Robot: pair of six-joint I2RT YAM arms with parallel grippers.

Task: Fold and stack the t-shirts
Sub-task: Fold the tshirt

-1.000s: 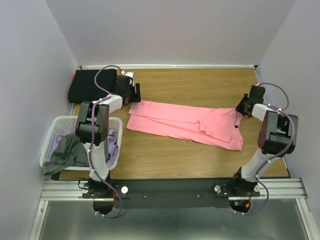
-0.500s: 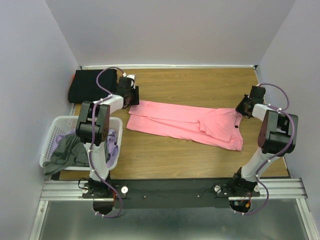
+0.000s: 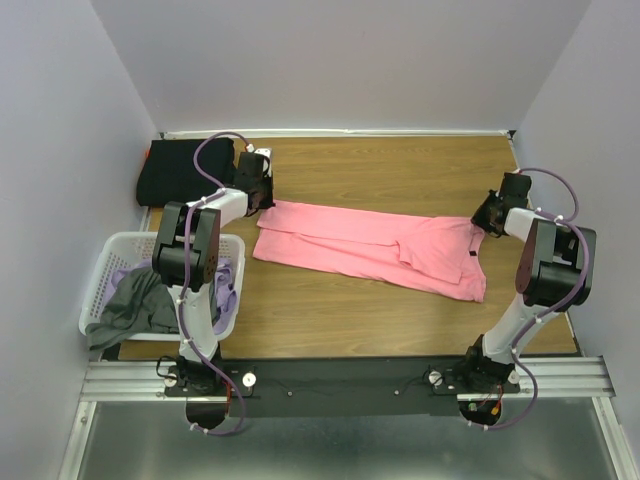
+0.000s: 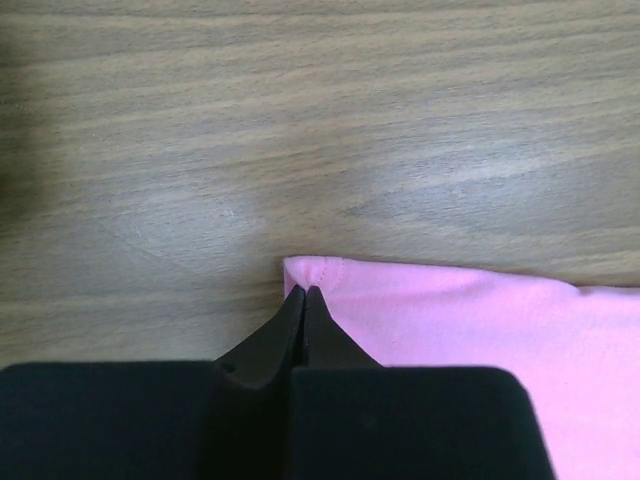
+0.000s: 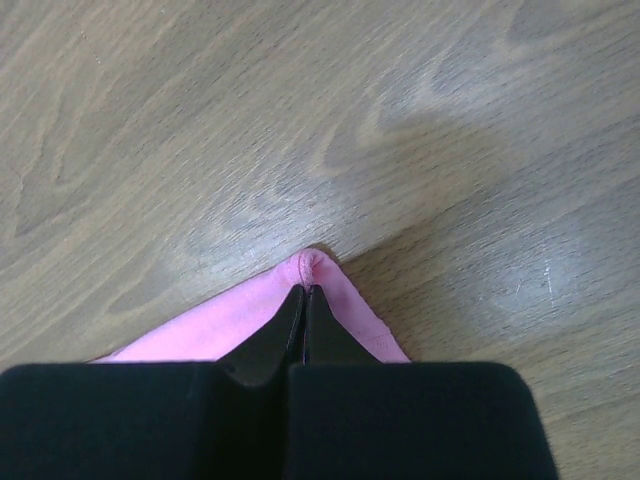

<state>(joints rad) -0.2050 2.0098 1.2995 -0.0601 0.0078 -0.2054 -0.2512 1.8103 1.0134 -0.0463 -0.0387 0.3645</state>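
A bright pink t-shirt [image 3: 370, 245] lies spread across the middle of the wooden table, folded lengthwise. My left gripper [image 3: 268, 203] is shut on its far left corner [image 4: 315, 272], the cloth pinched between the black fingertips [image 4: 292, 310]. My right gripper [image 3: 483, 221] is shut on the far right corner [image 5: 312, 265], which bunches up at the tips. A black t-shirt [image 3: 185, 172] lies folded at the back left. Grey [image 3: 135, 305] and lavender [image 3: 228, 290] t-shirts sit in the basket.
A white lattice laundry basket [image 3: 100, 270] stands at the left, beside my left arm's base. Lilac walls close in the table at the back and both sides. Bare wood [image 3: 400, 170] stretches behind the pink shirt.
Both grippers have closed on the pink shirt's far corners; the left one shut from wide open. The shirt itself has not shifted.
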